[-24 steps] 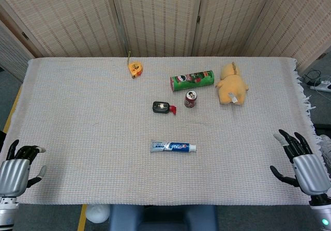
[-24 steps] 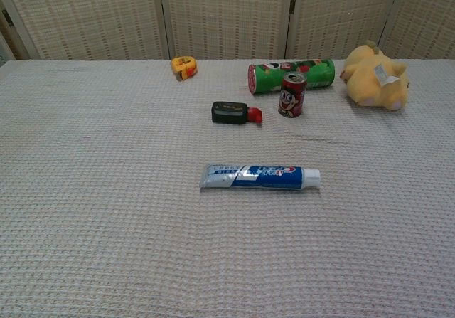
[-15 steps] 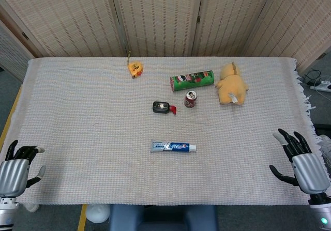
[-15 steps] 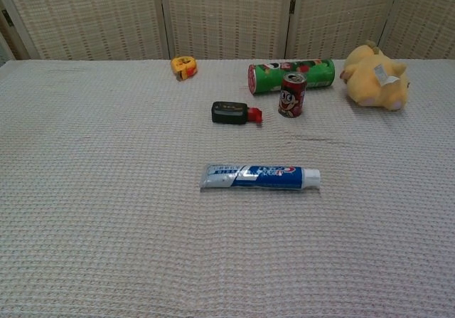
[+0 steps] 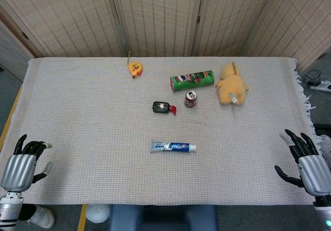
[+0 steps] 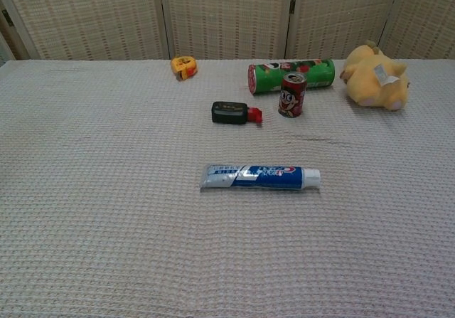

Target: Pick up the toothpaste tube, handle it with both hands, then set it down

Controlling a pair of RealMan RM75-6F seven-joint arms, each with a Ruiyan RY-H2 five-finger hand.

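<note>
We see the toothpaste tube (image 5: pixel 173 147) lying flat mid-table, untouched. Our left hand (image 5: pixel 20 165) and right hand (image 5: pixel 309 166) sit at the near corners, fingers spread and empty.

A blue-and-white tube (image 6: pixel 259 176) is seen on a beige waffle-weave cloth (image 6: pixel 106 190). A green canister (image 6: pixel 291 75), a red can (image 6: pixel 291 94), a yellow plush (image 6: pixel 375 77), a black-and-red case (image 6: pixel 234 112) and an orange tape (image 6: pixel 183 66) are shown.

In the head view the left hand (image 5: pixel 19 165) sits at the lower left corner of the frame, fingers spread and holding nothing. The right hand (image 5: pixel 309 167) sits at the lower right corner, fingers likewise apart and empty. The chest view shows neither.
</note>
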